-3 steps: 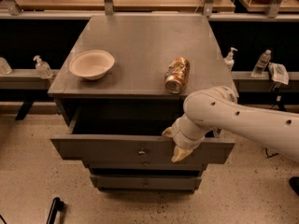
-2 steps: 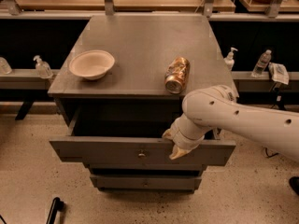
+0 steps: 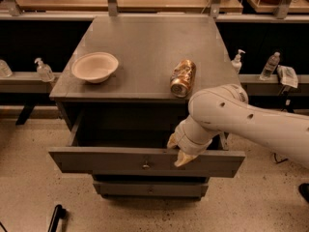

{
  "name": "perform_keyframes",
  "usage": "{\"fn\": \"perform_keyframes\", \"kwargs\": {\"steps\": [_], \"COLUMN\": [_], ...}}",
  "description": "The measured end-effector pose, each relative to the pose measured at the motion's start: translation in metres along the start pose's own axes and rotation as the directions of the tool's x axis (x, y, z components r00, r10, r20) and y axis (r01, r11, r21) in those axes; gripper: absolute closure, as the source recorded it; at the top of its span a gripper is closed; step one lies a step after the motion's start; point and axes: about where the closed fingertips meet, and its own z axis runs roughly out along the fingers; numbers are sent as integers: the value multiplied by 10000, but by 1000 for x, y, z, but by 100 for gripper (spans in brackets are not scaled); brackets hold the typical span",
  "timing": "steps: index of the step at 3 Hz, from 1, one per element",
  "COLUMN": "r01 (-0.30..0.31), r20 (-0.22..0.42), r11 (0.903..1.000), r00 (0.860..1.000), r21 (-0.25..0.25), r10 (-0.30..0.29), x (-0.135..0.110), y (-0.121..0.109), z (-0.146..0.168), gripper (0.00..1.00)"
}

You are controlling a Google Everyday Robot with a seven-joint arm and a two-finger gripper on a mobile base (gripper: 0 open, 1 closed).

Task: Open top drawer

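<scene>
The top drawer (image 3: 111, 162) of the grey cabinet is pulled out towards me; its wide grey front has a small brass knob (image 3: 145, 166) at centre, and its dark interior shows behind. My gripper (image 3: 179, 152) hangs from the white arm at the drawer front's upper edge, right of the knob. One pale fingertip (image 3: 185, 159) lies over the front face, another sits behind the edge.
On the cabinet top (image 3: 145, 42) are a beige bowl (image 3: 95, 66) at left and a brass-coloured can (image 3: 182, 77) lying on its side at right. A lower drawer (image 3: 149, 189) sits beneath. Bottles stand on side shelves (image 3: 272, 65). A black object (image 3: 56, 217) lies on the floor.
The drawer front and gripper have come a little further towards me; bowl and can have not moved.
</scene>
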Motion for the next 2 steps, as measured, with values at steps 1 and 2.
{"fn": "perform_keyframes", "kwargs": {"steps": [1,2], "r01": [454,465], "r20": [-89,-100], "r11": [9989,9989], "r00": [9989,9989], "r21": [87,97], "r10": [-454,-464], "x": [-15,-15], "y": [2,3], "z": [-20,-21], "gripper": [77,73]}}
